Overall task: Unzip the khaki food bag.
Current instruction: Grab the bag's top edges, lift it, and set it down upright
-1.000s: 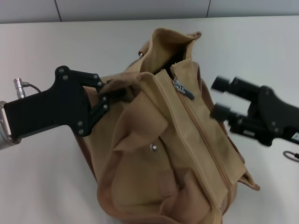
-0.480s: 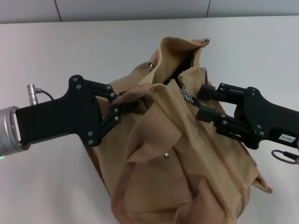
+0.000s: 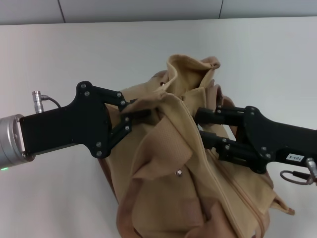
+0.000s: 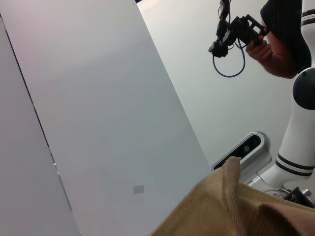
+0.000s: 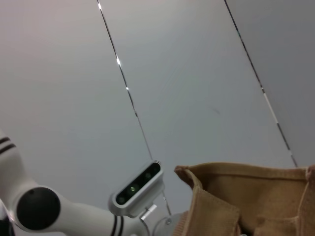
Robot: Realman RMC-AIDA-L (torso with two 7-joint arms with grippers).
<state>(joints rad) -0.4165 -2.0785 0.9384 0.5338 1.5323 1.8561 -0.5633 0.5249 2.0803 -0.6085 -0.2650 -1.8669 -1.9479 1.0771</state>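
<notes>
The khaki food bag (image 3: 168, 188) lies tilted on the white table (image 3: 74, 59), its top end bunched up at the far side. My left gripper (image 3: 140, 112) reaches in from the left and is shut on a fold of the bag's upper edge. My right gripper (image 3: 197, 125) reaches in from the right at the top of the zipper seam, its fingers (image 3: 213, 116) apart with bag fabric between them. The zipper pull is hidden. The front pocket's metal snap (image 3: 179, 172) shows. Tan fabric also shows in the left wrist view (image 4: 221, 206) and the right wrist view (image 5: 256, 196).
A grey wall (image 3: 148, 10) runs behind the table's far edge. A cable loop (image 3: 292, 176) hangs by my right arm. In the left wrist view a person's hand (image 4: 258, 49) holds a black device, and my right wrist camera (image 4: 246, 147) shows.
My right gripper has moved left onto the bag's top at the zipper, and the pull has gone out of sight. My left gripper has shifted right with the bag's edge.
</notes>
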